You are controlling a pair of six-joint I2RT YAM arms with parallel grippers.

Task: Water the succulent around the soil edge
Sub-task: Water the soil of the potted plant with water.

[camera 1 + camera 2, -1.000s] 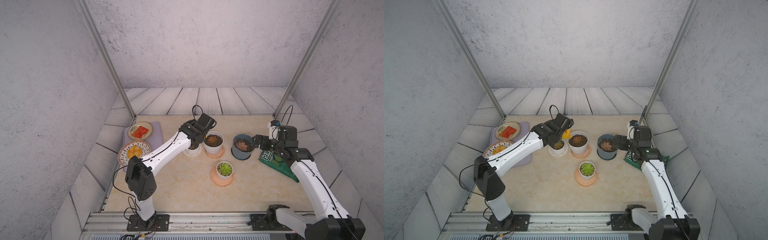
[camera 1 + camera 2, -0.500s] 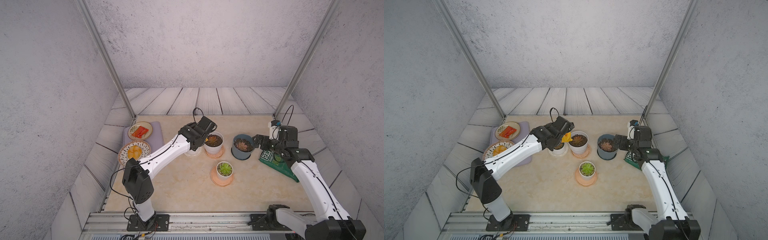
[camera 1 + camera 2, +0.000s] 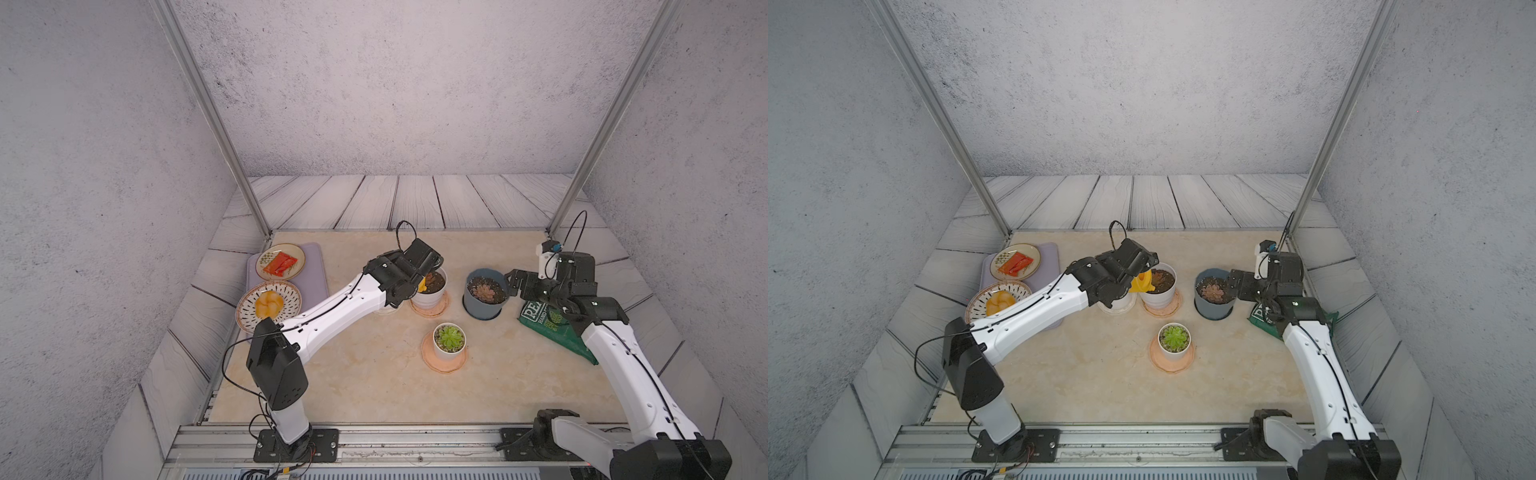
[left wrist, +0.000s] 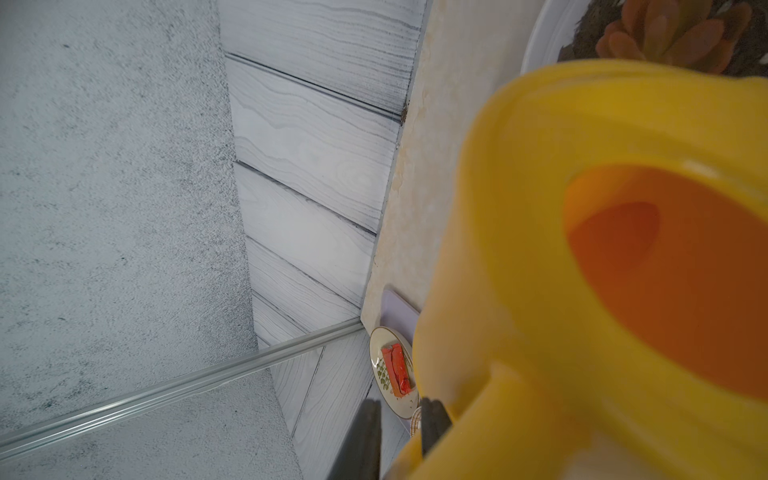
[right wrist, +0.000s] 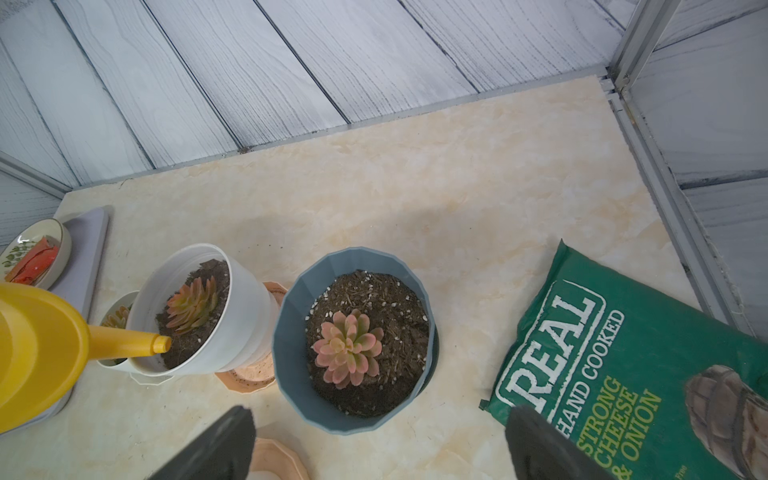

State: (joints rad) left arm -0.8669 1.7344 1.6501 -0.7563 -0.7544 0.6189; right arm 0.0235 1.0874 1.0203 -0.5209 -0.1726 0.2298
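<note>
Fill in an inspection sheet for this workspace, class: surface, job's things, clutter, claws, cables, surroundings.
Surface: beige marbled table.
Job's things: yellow watering can, spout over the soil edge of the white pot holding an orange succulent.
Clutter: blue pot, small green-succulent pot, crisp bag, patterned plate, red-packet plate, lilac mat.
Claws: left claw shut on the watering can; right claw open, empty, by the blue pot.
Cables: black cable looping above each wrist.
Surroundings: grey walls, metal posts.

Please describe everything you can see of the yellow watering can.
The watering can looks like yellow plastic, with a round open-topped body and a tapering spout. The left end effector is shut on its handle and holds it off the table. The spout tip is over the soil edge in the white pot.
</note>
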